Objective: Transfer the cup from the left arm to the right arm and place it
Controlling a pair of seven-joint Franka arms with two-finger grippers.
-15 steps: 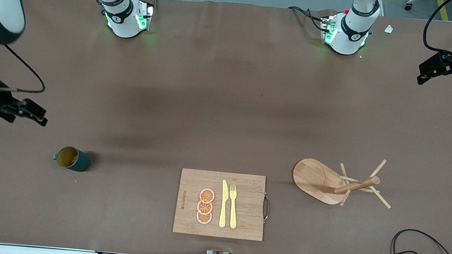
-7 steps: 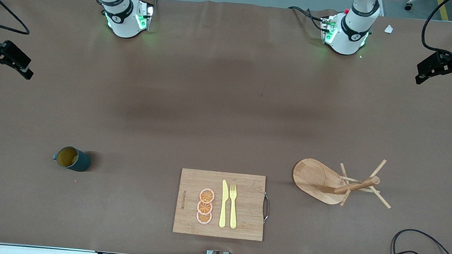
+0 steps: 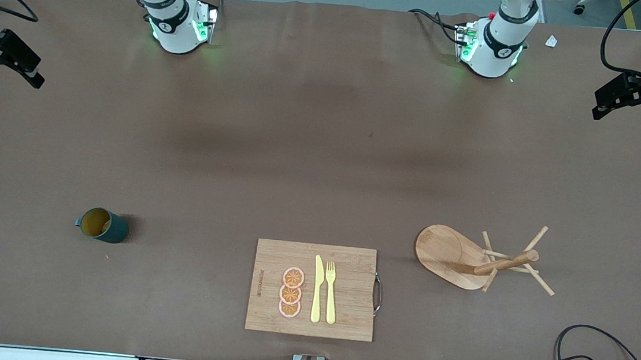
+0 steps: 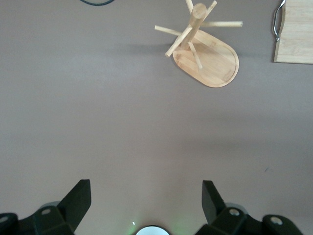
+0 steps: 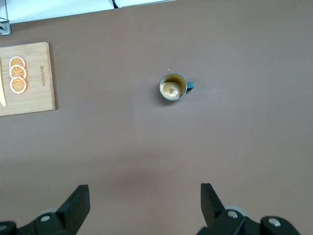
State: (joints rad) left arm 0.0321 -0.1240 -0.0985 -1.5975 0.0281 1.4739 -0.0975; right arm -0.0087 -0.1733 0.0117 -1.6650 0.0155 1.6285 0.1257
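Teal cup [image 3: 102, 225] upright on tabletop, right arm's end, nearer the front camera | step – looks already placed, nothing held | left hand [image 4: 146, 205] spread, over bare tabletop | right hand [image 5: 145, 205] spread, high, waiting | next – probably nothing, maybe park

The right gripper [image 3: 14, 63] has pulled back from its spot over the table [image 3: 322, 163] near the cup [image 3: 103, 225]. A second ago it hung much closer to that mug; now it sits high over the table's edge at the right arm's end, toward the bases (most of the move came in the first half second). Its fingers [image 5: 73, 205] are spread wide, nothing between them.
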